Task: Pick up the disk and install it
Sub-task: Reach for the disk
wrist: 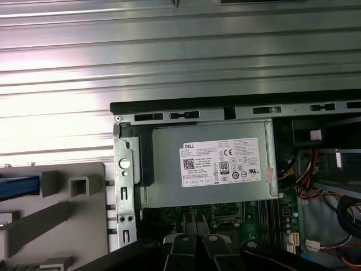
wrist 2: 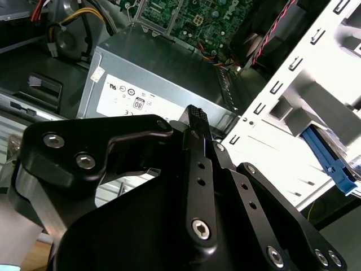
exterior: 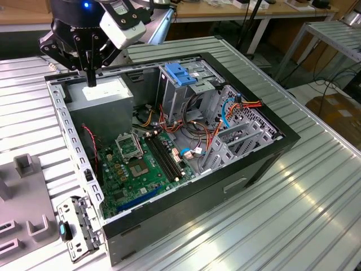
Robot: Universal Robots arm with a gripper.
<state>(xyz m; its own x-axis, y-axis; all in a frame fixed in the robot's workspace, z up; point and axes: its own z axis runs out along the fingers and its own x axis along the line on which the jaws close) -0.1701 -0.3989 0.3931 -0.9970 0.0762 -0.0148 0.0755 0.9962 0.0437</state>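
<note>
Tool (exterior: 91, 79) hangs just above the grey power supply (exterior: 107, 97) in the back corner of the open computer case (exterior: 256, 164). Its fingers are clenched together with nothing between them. Disk (wrist: 17, 187) is outside the case, on the grey fixture (wrist: 62, 226) alongside it, well apart from the tool. Only its blue rail shows, in both wrist views. Light-blue latch plate (exterior: 179, 73) sits on top of the drive cage. Green motherboard (exterior: 135, 166) lies on the case floor. Case sits on the ribbed metal bench (exterior: 299, 220).
</note>
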